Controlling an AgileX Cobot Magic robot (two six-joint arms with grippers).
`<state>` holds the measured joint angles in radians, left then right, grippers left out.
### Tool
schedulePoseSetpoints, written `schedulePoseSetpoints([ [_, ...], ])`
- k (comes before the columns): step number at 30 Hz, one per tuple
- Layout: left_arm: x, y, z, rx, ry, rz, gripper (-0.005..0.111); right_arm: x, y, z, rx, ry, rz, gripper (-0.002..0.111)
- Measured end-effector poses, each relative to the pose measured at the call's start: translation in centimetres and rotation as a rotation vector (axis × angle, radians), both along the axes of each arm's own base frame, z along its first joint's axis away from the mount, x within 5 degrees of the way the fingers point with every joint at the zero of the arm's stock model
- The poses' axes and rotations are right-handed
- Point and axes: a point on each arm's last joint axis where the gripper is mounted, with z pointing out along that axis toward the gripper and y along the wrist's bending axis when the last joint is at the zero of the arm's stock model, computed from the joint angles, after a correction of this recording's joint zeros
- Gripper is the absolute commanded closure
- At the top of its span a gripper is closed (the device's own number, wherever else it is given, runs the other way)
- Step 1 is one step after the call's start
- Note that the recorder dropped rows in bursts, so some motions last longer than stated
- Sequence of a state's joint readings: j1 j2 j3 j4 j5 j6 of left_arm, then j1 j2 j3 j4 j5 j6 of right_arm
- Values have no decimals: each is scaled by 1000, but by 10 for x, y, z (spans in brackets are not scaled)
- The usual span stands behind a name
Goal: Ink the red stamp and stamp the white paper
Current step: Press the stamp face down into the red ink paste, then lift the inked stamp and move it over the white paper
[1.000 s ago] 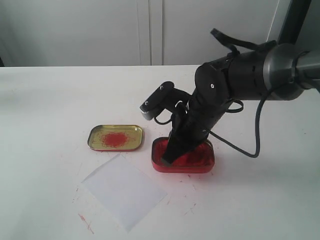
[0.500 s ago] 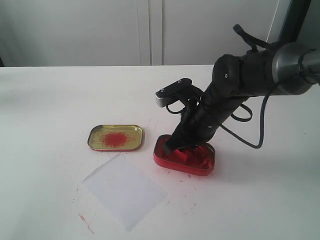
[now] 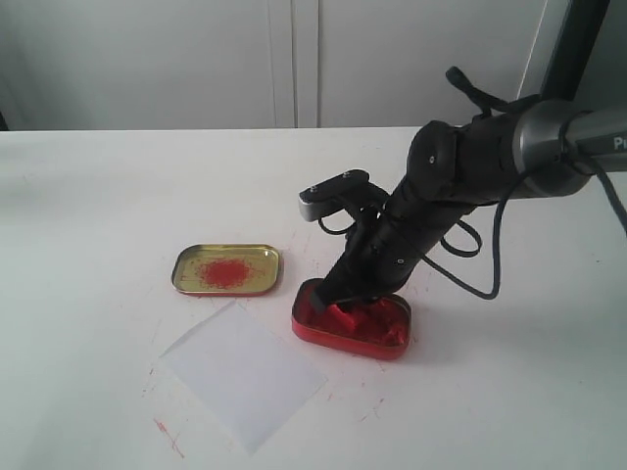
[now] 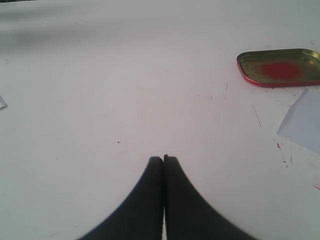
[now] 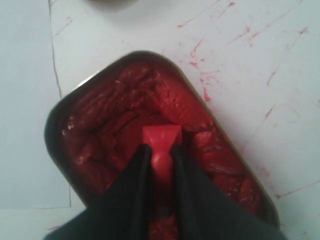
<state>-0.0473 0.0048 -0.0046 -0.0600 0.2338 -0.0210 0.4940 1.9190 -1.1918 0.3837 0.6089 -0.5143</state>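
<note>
Red stamp [image 5: 161, 136]: handle clamped in right pincer [image 5: 161, 150], base down in ink tin [image 3: 377, 343]; white paper [image 3: 242, 374]: flat, just beside tin, toward table's front-left corner; right arm nearer; left pincer [image 4: 163, 161] closed, empty

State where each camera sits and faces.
Exterior: off the arms, looking down at the table; shows the right arm at the red tin.
Left wrist: on the left arm, facing past shut jaws to the gold lid.
Right wrist: looking down past jaws gripping the red stamp in the tin.
Shared: exterior and right wrist both show the tin.
</note>
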Motion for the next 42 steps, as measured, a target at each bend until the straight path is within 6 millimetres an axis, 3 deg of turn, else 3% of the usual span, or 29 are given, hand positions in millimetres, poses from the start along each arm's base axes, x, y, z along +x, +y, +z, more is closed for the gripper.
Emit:
schedulePoseSetpoints([
  [14, 0, 0, 0, 0, 0, 0, 107, 0, 2, -7, 17, 32, -21, 108],
  [35, 0, 0, 0, 0, 0, 0, 107, 10, -13, -6, 117, 115, -160, 108],
  [42, 0, 0, 0, 0, 0, 0, 107, 12, -11, 13, 155, 78, -164, 108],
])
